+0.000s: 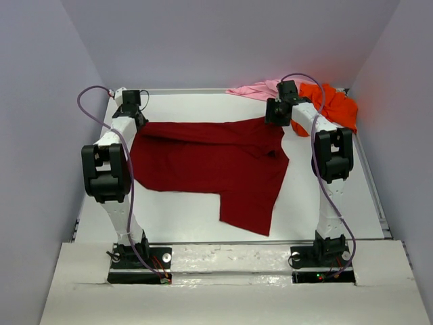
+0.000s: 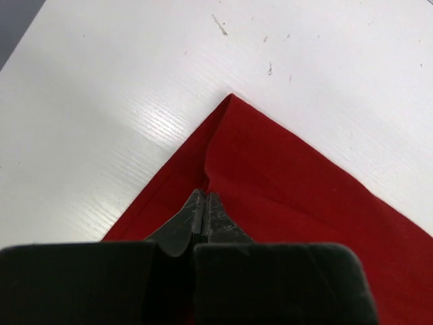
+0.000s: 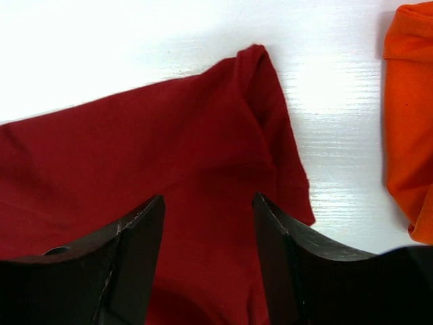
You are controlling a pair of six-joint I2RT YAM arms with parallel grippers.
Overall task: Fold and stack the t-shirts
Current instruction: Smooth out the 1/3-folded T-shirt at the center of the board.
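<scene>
**Dark red t-shirt at the start of a fold.** The dark red t-shirt [image 1: 210, 162] lies spread across the middle of the white desk [image 1: 183, 220]. It is mostly flat, with one part hanging toward the near edge. The left arm [image 1: 106, 172] reaches to the shirt's far left corner. In the left wrist view its jaws are pressed fully together at the cloth, just behind that corner [image 2: 230, 101], and a small crease runs from the tips to the point. This suggests a pinch on the fabric. The right arm [image 1: 331, 154] is at the far right corner. Its jaws stand wide apart over the red cloth [image 3: 203, 156] and hold nothing. They seem to be lined up to close on the cloth below.

Taking both far corners probably lets the far edge be lifted evenly and drawn toward the near side. The bright orange t-shirt [image 1: 336, 105] and the pale pink t-shirt [image 1: 254, 89] lie bunched at the far right of the desk, clear of the working area. Neither is folded, and no stack has been started.
</scene>
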